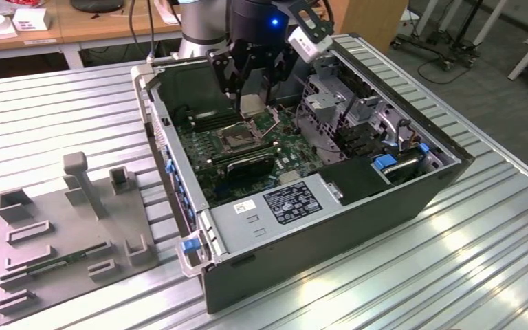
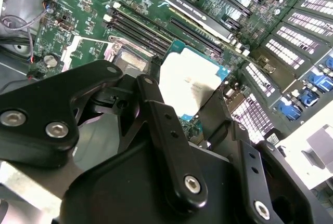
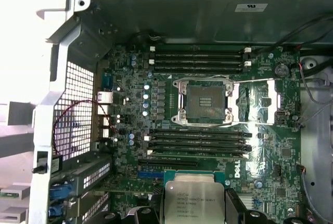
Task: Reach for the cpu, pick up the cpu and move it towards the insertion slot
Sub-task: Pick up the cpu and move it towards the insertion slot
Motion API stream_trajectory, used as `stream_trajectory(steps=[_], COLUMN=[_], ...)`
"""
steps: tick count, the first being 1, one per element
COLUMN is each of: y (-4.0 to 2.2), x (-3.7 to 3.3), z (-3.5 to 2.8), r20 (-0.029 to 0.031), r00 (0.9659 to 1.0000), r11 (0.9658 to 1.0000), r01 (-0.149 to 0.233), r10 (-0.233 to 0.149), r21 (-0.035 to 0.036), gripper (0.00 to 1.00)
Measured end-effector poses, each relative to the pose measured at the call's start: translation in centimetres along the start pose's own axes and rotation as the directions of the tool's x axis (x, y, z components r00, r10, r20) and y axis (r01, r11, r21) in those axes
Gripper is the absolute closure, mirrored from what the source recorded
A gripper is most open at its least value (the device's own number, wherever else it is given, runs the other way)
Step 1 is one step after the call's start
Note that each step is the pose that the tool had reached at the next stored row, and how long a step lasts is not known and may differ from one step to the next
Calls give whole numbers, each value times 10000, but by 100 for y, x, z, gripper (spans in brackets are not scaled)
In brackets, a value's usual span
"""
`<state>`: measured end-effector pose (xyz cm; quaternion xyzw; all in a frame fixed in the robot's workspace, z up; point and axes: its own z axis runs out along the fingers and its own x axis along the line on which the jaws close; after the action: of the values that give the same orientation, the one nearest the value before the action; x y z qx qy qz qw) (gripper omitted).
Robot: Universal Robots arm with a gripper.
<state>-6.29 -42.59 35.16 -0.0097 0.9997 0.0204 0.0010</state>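
We log the cpu (image 3: 193, 202) (image 2: 190, 81) (image 1: 249, 105), silvery top, clamped in our gripper (image 1: 250, 103) above the motherboard (image 3: 130, 109), the insertion slot (image 3: 204, 102) (image 1: 242, 135) open below, near it, inside the computer case (image 1: 356, 227), grey holder (image 1: 71, 234) well apart.

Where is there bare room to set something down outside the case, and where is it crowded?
Free: the slatted table between the case and the grey holder, and in front of the case. Crowded: inside the case, where the gripper holds the cpu above the motherboard, near the slot.
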Motion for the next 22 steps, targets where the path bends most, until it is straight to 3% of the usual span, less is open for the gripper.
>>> stream_trajectory(steps=[3,13,15,16,22], y=[30,36,57,104,174], x=[0,0,0,-2,-3], z=[43,66,73,87,107], r20=[0,0,0,0,0], r00=[10000,10000,10000,10000,10000], r11=[10000,10000,10000,10000,10000], r01=[0,-1,-1,0,0], r10=[0,1,1,0,0], r21=[1,1,0,1,-2], gripper=[46,46,46,46,46])
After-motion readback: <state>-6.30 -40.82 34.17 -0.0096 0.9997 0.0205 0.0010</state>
